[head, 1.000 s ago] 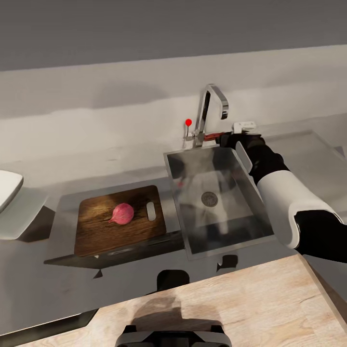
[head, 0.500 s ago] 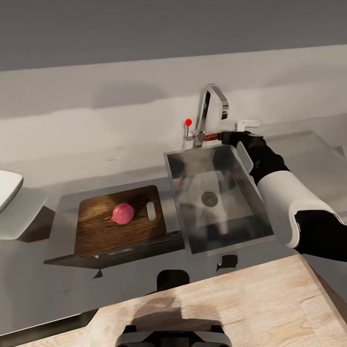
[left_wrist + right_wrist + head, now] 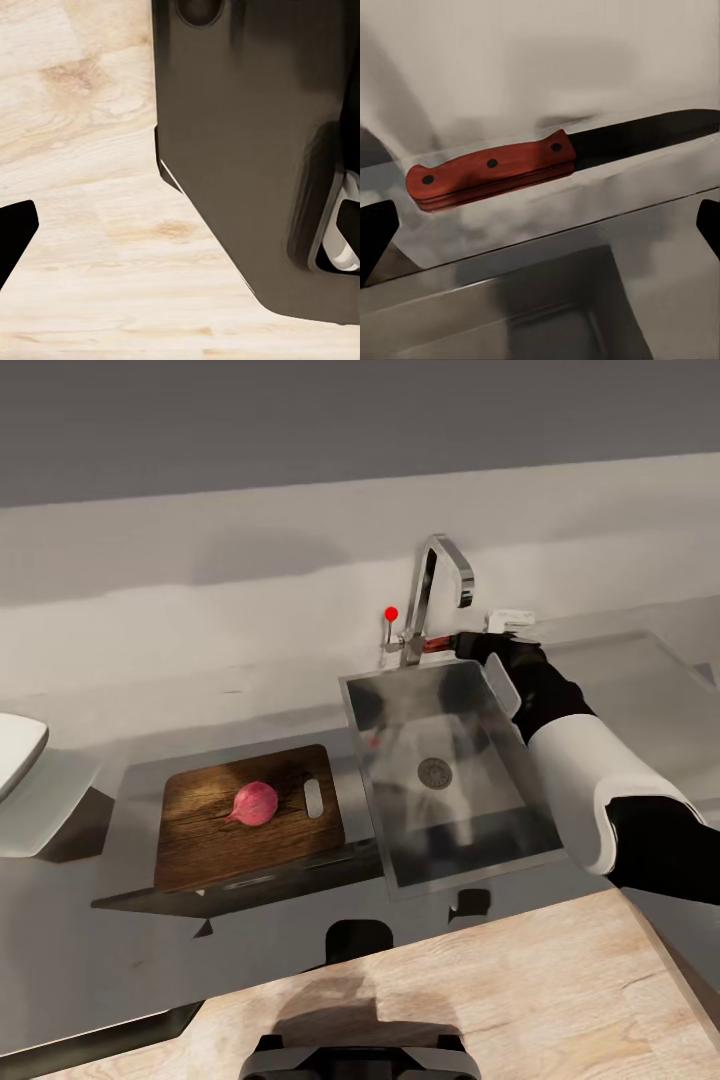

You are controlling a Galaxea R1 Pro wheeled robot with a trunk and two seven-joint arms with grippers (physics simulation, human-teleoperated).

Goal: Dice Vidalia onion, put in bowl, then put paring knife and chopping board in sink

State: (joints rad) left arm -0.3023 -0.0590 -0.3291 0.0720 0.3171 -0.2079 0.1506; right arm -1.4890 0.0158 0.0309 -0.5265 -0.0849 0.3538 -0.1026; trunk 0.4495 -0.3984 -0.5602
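Observation:
The pinkish Vidalia onion [image 3: 256, 803] rests on the dark wood chopping board [image 3: 215, 840], left of the steel sink [image 3: 365, 760]. Behind the sink's back rim, beside the faucet [image 3: 437, 592], lies the paring knife [image 3: 437, 644] on the countertop [image 3: 230, 705]. My right gripper [image 3: 470, 647] reaches over the sink's back right corner, right at the knife's handle end. In the right wrist view the knife's red handle [image 3: 491, 176] and dark blade [image 3: 649, 137] lie flat just beyond my open right gripper [image 3: 540, 229], untouched. The white bowl [image 3: 15, 755] peeks in at the far left. My left gripper [image 3: 180, 232] hangs open over a wood surface.
A light wood floor [image 3: 450, 990] spans the foreground between me and the counter. The faucet's red-tipped lever [image 3: 391, 614] stands just left of the knife. A small white object [image 3: 508, 620] sits behind my right wrist. The wall rises close behind the counter.
My right gripper has crept slightly left toward the knife handle. The onion, board and knife have not moved.

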